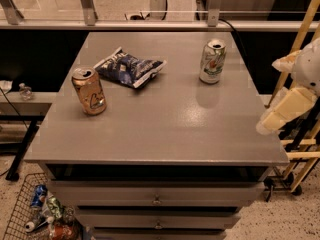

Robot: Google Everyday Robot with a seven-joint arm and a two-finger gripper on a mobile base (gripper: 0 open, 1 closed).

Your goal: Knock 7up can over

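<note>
The 7up can (212, 61) stands upright at the back right of the grey table top (165, 129). It is white-silver with green markings and a silver top. My cream-coloured gripper (286, 110) hangs off the table's right edge, to the right of the can and nearer the front. It is well apart from the can and touches nothing.
A tan-orange can (89, 91) stands upright at the left. A dark blue snack bag (130, 68) lies between the two cans. A metal rail (150, 24) runs behind the table. A wire basket with litter (35, 214) sits on the floor at the lower left, and wooden slats (300, 149) stand at the right.
</note>
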